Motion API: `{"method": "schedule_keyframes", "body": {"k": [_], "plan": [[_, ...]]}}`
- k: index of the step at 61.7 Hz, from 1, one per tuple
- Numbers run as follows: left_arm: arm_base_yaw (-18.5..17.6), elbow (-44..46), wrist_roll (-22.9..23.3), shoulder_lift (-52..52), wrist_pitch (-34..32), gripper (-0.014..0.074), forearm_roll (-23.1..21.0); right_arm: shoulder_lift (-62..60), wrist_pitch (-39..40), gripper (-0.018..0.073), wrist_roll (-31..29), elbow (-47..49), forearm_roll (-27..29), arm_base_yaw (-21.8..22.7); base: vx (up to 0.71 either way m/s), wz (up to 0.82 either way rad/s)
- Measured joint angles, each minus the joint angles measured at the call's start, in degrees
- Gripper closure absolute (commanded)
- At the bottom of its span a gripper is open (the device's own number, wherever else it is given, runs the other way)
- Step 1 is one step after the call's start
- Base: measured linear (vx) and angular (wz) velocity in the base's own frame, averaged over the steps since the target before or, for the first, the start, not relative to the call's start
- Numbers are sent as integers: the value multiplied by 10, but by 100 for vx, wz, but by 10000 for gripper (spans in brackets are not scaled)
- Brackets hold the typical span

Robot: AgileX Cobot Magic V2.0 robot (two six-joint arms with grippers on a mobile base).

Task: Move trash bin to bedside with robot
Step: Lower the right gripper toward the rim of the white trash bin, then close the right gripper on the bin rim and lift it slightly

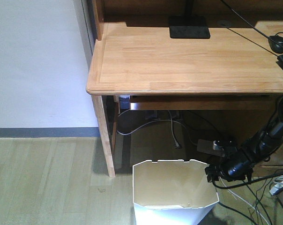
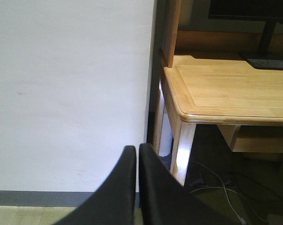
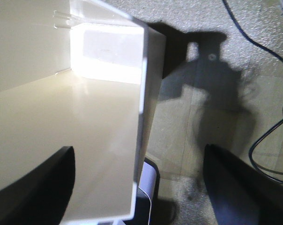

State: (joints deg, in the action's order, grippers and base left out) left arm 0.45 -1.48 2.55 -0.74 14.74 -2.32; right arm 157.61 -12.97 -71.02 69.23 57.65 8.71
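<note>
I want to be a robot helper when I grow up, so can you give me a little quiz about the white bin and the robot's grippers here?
1. True or false: the white faceted plastic trash bin stands on top of the light wooden desk.
2. The robot's black right gripper is: A) shut on a cable; B) open, with the bin's wall between its fingers; C) touching the desk.
3. Fill in: the black left gripper is ____, holding nothing.
Key: 1 false, it stands on the pale plank floor; 2 B; 3 shut.
</note>
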Motion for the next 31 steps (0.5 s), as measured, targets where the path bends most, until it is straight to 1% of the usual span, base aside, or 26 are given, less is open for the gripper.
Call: {"method": "schedule_keyframes", "body": {"k": [12, 18, 27, 31], "plan": [[0, 0, 0, 0, 0, 602, 0, 52, -7, 12, 0, 48, 5, 0, 0, 0], [0, 0, 0, 0, 0, 602, 0, 77, -16, 32, 0, 79, 6, 0, 0, 0], [0, 0, 0, 0, 0, 602, 0, 112, -29, 101, 3, 121, 6, 0, 0, 0], [0, 0, 0, 0, 0, 602, 0, 125, -34, 155, 13, 136, 6, 0, 0, 0]]}}
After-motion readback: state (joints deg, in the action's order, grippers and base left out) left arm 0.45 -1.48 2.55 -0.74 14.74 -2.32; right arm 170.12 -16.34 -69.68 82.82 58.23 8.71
